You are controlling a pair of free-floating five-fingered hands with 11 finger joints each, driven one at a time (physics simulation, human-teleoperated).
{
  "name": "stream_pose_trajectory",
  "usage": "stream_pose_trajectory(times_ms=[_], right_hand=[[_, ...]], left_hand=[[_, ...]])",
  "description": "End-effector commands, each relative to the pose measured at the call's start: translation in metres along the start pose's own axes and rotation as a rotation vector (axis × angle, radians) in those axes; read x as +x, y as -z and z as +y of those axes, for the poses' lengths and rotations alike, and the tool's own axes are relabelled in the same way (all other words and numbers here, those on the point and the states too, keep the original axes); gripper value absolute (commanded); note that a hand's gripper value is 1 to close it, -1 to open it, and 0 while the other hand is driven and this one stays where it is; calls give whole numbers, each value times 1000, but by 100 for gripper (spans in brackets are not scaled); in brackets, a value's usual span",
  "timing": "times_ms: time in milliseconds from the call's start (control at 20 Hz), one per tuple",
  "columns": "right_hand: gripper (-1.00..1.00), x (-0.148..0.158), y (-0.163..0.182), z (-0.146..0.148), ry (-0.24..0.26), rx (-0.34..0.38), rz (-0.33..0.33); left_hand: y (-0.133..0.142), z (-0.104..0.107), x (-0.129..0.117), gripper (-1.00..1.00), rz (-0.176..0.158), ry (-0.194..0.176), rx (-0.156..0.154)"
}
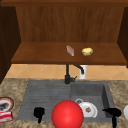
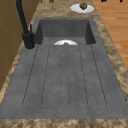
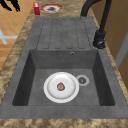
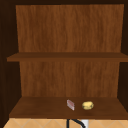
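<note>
My left hand point(image 1: 39, 113) hovers over the front edge of the sink's draining board point(image 1: 45, 100), fingers relaxed and holding nothing. In the right side view it hangs past the counter's far corner point(image 3: 11, 4). My right hand point(image 1: 112, 112) floats open at the basin's front right corner, and its fingertips point(image 2: 103, 0) show in the left side view. Between the hands a large red ball point(image 1: 67, 114) stands in front of the sink's front edge. A white plate point(image 3: 67, 96) with a small brown morsel point(image 3: 60, 86) lies in the basin point(image 3: 37, 82).
A black tap point(image 1: 67, 75) rises behind the sink. On the shelf point(image 1: 45, 53) above lie a pink block point(image 1: 70, 50) and a yellow lump point(image 1: 87, 51). A red box point(image 1: 5, 116) and a dark-centred plate point(image 1: 5, 103) sit on the left counter. Another white plate point(image 2: 86, 10) holds a brown item on the right counter.
</note>
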Motion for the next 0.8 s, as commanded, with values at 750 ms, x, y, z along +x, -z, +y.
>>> stream_pose_trajectory(times_ms=[750], right_hand=[[-100, 75, -4, 15, -54, -139, 142]], left_hand=[[0, 0, 0, 0, 0, 0, 0]])
